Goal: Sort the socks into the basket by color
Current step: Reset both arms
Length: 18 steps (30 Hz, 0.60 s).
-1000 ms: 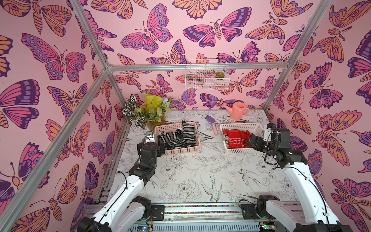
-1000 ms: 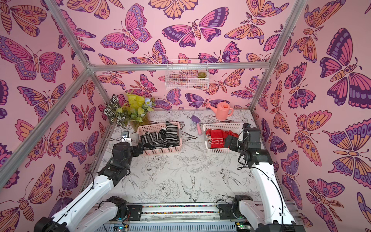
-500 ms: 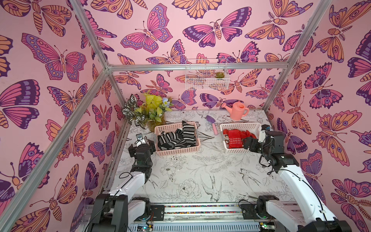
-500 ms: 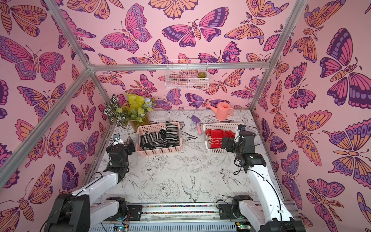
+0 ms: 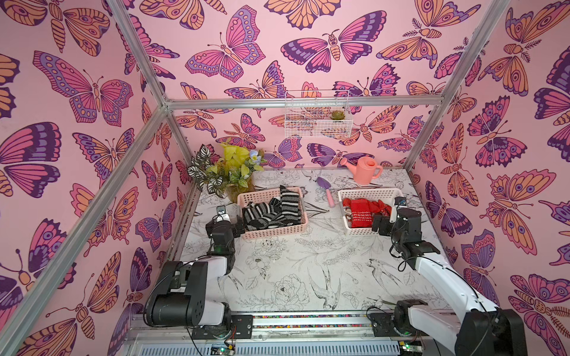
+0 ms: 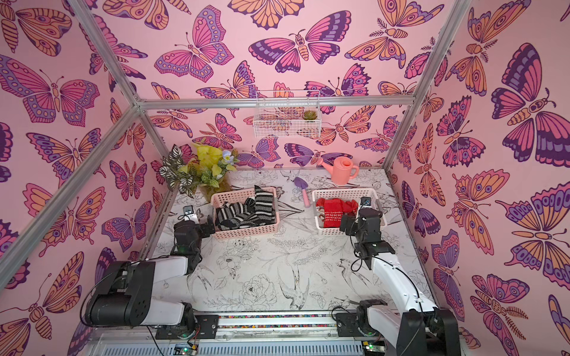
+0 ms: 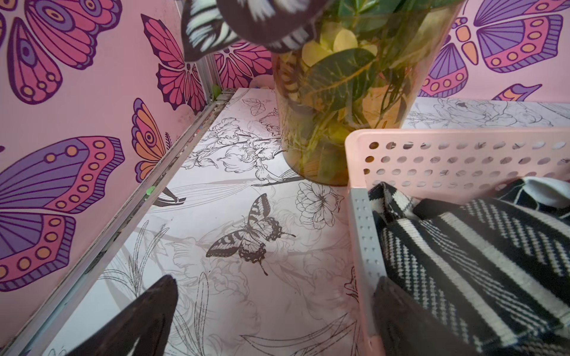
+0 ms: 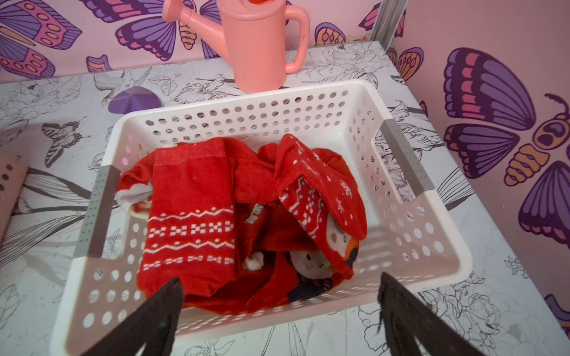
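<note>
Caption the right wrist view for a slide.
Right gripper, fingers open, faces a white basket holding red patterned socks; a pink watering can stands beyond it.

Black-and-white socks (image 5: 268, 214) lie in the pink basket (image 5: 271, 233), red socks (image 5: 364, 214) in the white basket (image 5: 367, 193)

The left arm (image 5: 212, 265) and right arm (image 5: 444, 279) have white links, bulky black joints and thin black cables (image 5: 399, 267). The left gripper (image 7: 274, 320) and right gripper (image 8: 282, 320) have dark tapered fingers (image 8: 154, 317).

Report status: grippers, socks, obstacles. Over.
Left gripper, right gripper open, empty. Striped socks in pink basket, red socks in white basket. Vase ahead of left gripper.
</note>
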Each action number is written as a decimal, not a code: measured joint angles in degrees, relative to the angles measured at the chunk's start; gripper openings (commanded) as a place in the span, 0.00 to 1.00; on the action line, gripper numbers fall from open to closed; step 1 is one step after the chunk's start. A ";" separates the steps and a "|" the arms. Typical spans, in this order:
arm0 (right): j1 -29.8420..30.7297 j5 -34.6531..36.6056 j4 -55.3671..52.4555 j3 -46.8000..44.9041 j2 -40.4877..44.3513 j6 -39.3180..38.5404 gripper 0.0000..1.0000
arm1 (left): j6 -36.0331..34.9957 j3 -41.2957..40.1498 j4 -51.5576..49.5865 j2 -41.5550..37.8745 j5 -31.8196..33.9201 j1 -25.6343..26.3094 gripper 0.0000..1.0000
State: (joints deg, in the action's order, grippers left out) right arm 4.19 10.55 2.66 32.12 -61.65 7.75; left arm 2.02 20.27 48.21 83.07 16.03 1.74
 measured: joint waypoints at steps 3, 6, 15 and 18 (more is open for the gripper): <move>0.00 2.10 3.98 -0.66 -1.95 -0.55 0.99 | 0.20 0.55 -0.17 0.31 -0.87 -0.39 1.00; 0.00 3.10 8.00 -1.27 -4.50 -1.49 0.99 | 0.20 0.59 0.02 0.70 -1.88 -0.72 1.00; 0.00 4.57 20.41 -4.33 -10.40 -4.42 0.99 | 0.11 -0.07 7.17 4.33 -3.96 -0.98 1.00; -0.11 4.72 23.89 -4.83 -11.67 -4.55 0.99 | 0.37 -0.59 7.89 4.28 -4.28 -0.98 1.00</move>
State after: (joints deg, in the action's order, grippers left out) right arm 4.08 15.27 26.55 27.29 -73.32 3.20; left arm 2.39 19.68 56.10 87.35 11.75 0.75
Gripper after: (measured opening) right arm 0.988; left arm 0.999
